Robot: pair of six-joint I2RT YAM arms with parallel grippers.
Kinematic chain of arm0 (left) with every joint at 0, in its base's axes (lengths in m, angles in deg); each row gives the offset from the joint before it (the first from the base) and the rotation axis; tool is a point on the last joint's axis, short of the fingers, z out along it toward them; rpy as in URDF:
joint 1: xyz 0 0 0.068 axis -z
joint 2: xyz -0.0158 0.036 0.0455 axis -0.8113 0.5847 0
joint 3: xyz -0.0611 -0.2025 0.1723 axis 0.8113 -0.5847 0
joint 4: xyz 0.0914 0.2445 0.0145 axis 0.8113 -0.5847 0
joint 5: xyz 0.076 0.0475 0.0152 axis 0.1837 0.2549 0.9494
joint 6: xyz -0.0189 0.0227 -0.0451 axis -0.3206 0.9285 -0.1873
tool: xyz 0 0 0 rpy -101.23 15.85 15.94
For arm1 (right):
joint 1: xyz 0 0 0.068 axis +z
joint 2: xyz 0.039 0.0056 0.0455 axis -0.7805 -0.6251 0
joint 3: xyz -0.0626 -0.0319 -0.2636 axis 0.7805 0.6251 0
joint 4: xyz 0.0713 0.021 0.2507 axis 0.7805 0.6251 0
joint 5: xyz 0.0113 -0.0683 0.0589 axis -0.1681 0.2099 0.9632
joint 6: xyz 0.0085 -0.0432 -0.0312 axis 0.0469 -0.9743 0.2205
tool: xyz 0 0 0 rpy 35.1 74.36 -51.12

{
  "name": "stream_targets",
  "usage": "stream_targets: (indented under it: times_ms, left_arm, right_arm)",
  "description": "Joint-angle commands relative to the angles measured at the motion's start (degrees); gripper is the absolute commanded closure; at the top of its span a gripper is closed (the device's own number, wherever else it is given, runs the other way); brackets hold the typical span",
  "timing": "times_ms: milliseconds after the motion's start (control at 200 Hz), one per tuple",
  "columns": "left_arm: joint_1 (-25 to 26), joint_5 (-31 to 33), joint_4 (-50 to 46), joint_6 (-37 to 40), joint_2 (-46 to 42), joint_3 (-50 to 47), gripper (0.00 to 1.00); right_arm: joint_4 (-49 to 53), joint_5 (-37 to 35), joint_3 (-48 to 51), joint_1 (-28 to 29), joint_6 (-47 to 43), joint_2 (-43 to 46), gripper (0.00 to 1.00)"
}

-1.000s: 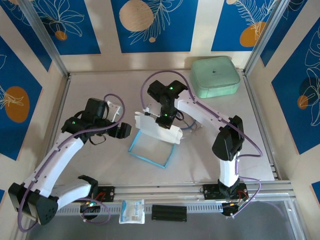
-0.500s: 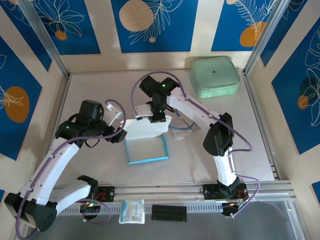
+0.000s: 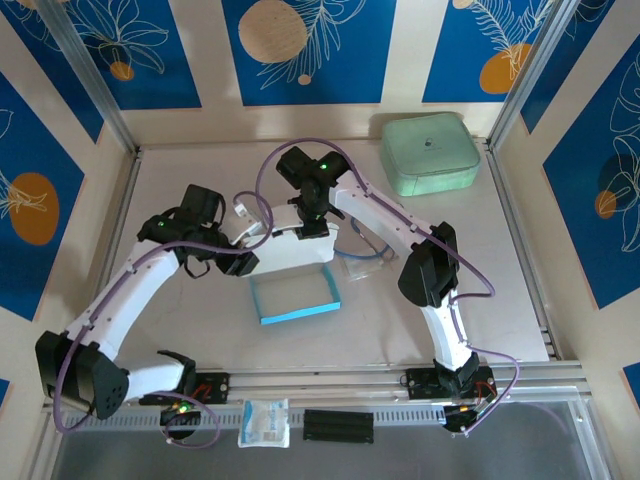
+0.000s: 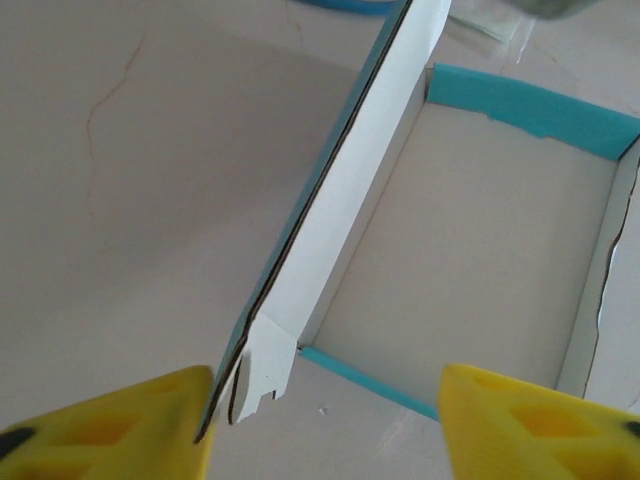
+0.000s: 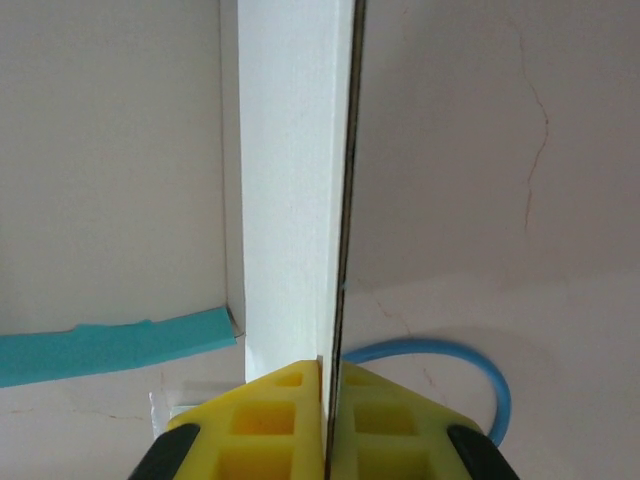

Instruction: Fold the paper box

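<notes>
The paper box sits mid-table as an open frame, white inside with sky-blue edges. Its far wall stands upright. My right gripper reaches down from behind and is shut on the top edge of that wall; in the right wrist view the white card runs straight up from the pinched jaws. My left gripper is at the wall's left end. In the left wrist view its jaws stand open. The wall's tabbed end lies against the left finger, and the right finger is well apart.
A mint-green rounded case lies at the back right. A clear wrapper with a blue loop lies just right of the box. On the front rail are a small white-and-blue packet and a black block.
My left gripper has come in to the left end of the box's upright wall and its jaws have narrowed. My right gripper has carried the box left, and it now lies squarer on the table.
</notes>
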Motion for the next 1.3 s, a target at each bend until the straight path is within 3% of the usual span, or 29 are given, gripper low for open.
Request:
stream_targets:
  times_ms: [0,350,530,685,730,910,940,965,1296]
  left_arm:
    - [-0.6,-0.7,-0.7,-0.9,0.1,1.6,0.49]
    - [-0.6,1.8,5.4,-9.6,0.1,-3.0,0.79]
    - [-0.3,7.6,10.1,-17.7,0.1,-5.1,0.91]
    - [0.3,14.7,15.5,-23.0,-1.1,-8.1,0.92]
    - [0.7,15.3,17.4,-24.2,-1.3,-9.0,0.92]
    - [1.2,14.0,20.0,-21.6,-1.1,-11.2,0.91]
    - [1.3,13.5,19.9,-20.5,-1.1,-11.4,0.91]
    - [1.3,13.1,19.9,-19.5,-1.2,-11.6,0.9]
    - [1.4,10.9,21.2,-15.4,-3.8,-12.9,0.9]
  right_arm:
    - [-0.5,-2.3,0.6,0.5,-0.6,-0.7,1.0]
    - [-3.7,-5.6,-0.6,1.2,2.5,-0.6,1.0]
    - [-5.9,-7.2,-1.6,1.5,7.7,-0.9,1.0]
    - [-6.8,-6.0,-1.5,2.1,13.1,-0.3,0.99]
    - [-6.3,-4.2,-1.4,2.3,14.2,0.1,0.94]
    - [-7.7,0.6,3.2,0.9,17.9,3.5,0.56]
    - [-8.1,1.3,4.6,0.5,18.4,4.5,0.32]
    - [-8.8,1.8,5.9,0.1,18.6,5.5,0.23]
    - [-13.7,10.0,18.8,-9.5,21.9,14.1,0.13]
